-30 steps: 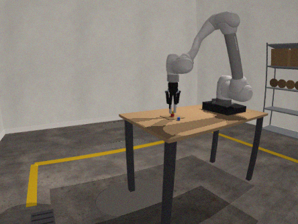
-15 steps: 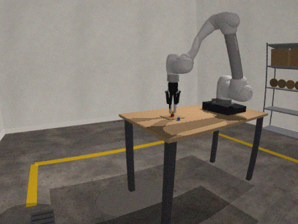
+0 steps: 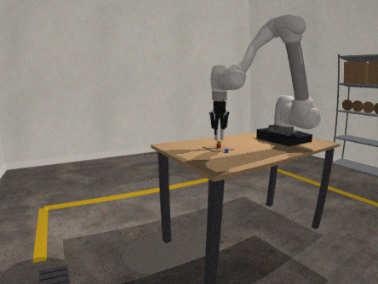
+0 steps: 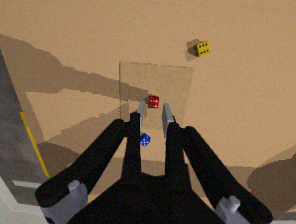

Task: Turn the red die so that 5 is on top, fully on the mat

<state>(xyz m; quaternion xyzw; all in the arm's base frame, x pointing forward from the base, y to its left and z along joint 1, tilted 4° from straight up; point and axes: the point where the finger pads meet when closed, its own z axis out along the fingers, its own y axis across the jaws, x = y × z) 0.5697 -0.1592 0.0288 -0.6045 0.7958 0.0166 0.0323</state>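
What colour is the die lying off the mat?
Yellow die with dark pips, clearest in the wrist view.

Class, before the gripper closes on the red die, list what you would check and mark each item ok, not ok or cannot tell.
1. Red die fully on the mat: ok.
2. Gripper holds nothing, fingers partly apart: ok.
3. Red die between the fingertips: not ok, it lies just beyond them.
4. Blue die out of the fingers' way: cannot tell, it shows between them, close to the left finger.
5. Yellow die off the mat, well away: ok.
6. Which red face is on top: cannot tell.
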